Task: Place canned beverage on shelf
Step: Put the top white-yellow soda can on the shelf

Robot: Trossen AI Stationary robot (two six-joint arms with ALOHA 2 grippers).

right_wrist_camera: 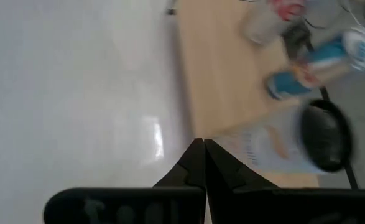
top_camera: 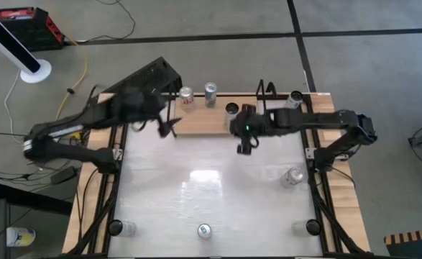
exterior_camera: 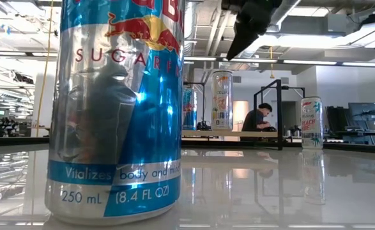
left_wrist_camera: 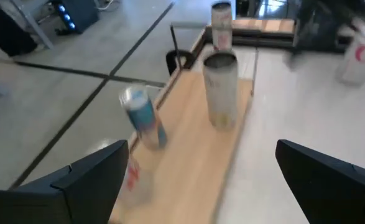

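Observation:
The shelf (top_camera: 203, 122), a light-wood board in a black wire frame, stands at the table's far edge. Three cans stand upright on it: a red-and-white one (top_camera: 187, 96), a blue one (top_camera: 211, 93) and a dark-topped one (top_camera: 231, 109). My left gripper (top_camera: 169, 128) hovers open at the shelf's left end, with nothing between its fingers (left_wrist_camera: 89, 180). My right gripper (top_camera: 245, 147) is shut and empty, raised above the table just in front of the shelf's right part (right_wrist_camera: 232, 62). In the low view its shut fingers (exterior_camera: 238, 45) point down, clear of the cans.
A blue and silver can (exterior_camera: 117, 108) stands at the middle of the near edge (top_camera: 204, 230), with others at the near corners (top_camera: 128, 228) (top_camera: 300, 228). One can (top_camera: 292, 176) stands at the table's right side, another (top_camera: 295, 98) beyond the shelf's right end.

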